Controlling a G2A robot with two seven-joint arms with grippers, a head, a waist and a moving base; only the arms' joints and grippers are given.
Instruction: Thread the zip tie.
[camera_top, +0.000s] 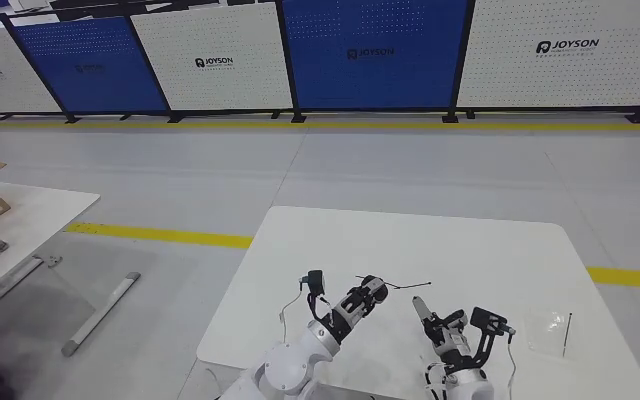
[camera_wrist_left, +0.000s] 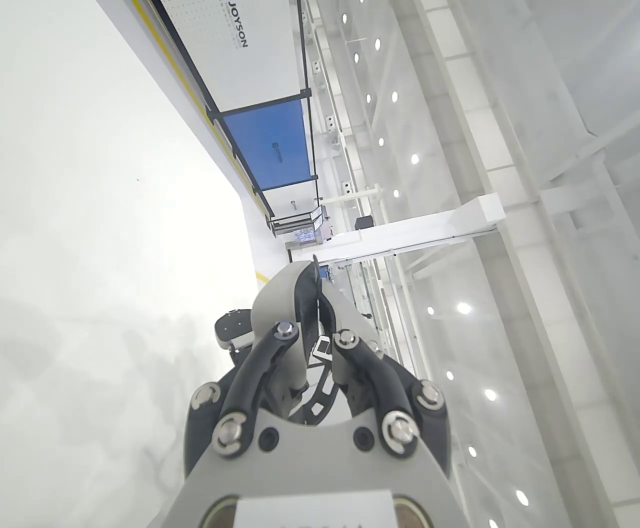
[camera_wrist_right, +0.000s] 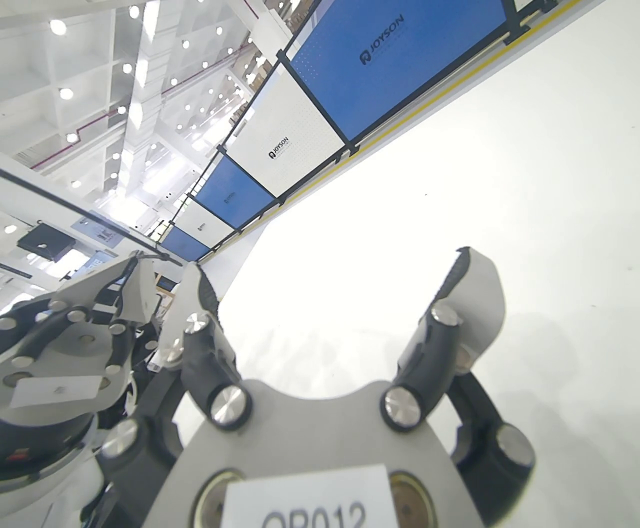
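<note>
Top view: a white table (camera_top: 480, 235) with rounded corners stands on a pale grey floor (camera_top: 200, 170). A yellow line (camera_top: 160, 235) runs across the floor behind the table. Blue and white perforated panels (camera_top: 375, 50) in black frames close off the far side of the room. The corner of a second white table (camera_top: 35, 215) shows at the left.

The left gripper (camera_top: 375, 288) is raised over the near part of the table, its jaws pressed together on one end of the black zip tie (camera_top: 405, 287). The rest of the tie sticks out level toward the right arm. In the left wrist view the two fingers (camera_wrist_left: 280, 300) meet at their tips, with a black sliver showing between them.

The right gripper (camera_wrist_right: 335, 285) sits just beside the left one, near the table's front edge. Its claw is spread wide and holds nothing, and bare white tabletop shows between its fingers (camera_wrist_right: 470, 285).

A clear plastic bag (camera_top: 546, 325) lies flat near the table's right edge, well apart from both grippers. A thin black strip (camera_top: 568, 335) lies at its right side.

The wrist views also show a high white ceiling (camera_wrist_right: 100, 75) with rows of round lamps.
</note>
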